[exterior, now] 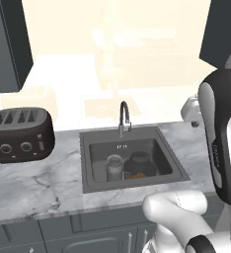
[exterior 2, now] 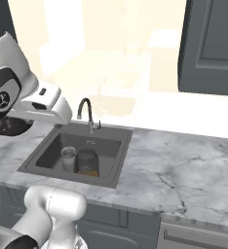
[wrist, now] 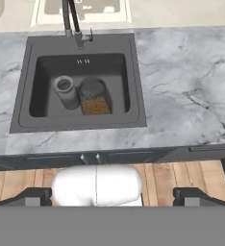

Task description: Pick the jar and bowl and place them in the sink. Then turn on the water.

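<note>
Pincer (wrist: 112, 194) jaws wide apart, holding nothing, high above the counter (wrist: 181, 86). Jar (wrist: 94, 96) lies in the sink (wrist: 133, 77) beside a pale cup-like object (wrist: 66, 90), possibly the bowl. Tap (wrist: 71, 21) dry. Risk: reaching for its lever may miss or strike the spout.

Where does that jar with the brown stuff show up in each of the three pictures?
Left base view: the jar stands in the sink, right of a small pale cup.
Right base view: the jar is in the basin, right of the cup.
Hand view: the jar sits mid-basin, right of the cup.
Shared landmark: the tap behind the basin.
</note>
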Robot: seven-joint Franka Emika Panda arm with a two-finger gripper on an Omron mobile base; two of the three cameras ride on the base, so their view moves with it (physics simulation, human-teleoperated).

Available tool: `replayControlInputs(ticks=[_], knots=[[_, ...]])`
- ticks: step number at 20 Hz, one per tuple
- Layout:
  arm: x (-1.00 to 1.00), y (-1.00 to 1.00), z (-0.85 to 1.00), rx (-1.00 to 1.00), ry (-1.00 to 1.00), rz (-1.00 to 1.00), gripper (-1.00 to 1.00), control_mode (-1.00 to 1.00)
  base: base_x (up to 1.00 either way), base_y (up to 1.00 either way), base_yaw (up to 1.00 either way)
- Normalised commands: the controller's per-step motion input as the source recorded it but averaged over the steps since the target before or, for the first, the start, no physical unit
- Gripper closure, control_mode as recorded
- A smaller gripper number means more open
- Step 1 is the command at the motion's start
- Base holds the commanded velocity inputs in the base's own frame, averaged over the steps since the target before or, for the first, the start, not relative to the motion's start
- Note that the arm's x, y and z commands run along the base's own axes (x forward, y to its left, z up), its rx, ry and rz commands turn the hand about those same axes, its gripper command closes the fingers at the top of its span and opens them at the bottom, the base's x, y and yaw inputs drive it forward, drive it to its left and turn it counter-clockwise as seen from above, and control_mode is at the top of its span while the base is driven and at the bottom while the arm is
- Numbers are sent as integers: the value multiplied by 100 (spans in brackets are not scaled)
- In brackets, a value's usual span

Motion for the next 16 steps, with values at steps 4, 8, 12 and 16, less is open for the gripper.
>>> replayControlInputs(ticks=[4, 8, 12, 16], knots=[[-9, -1, 4, 0, 0, 0, -100, 100, -6, 0, 0], [0, 0, 0, 0, 0, 0, -100, 100, -45, -8, -8], [0, 0, 0, 0, 0, 0, -100, 100, -72, -11, -37], [0, 0, 0, 0, 0, 0, -100, 100, -73, -4, -53]])
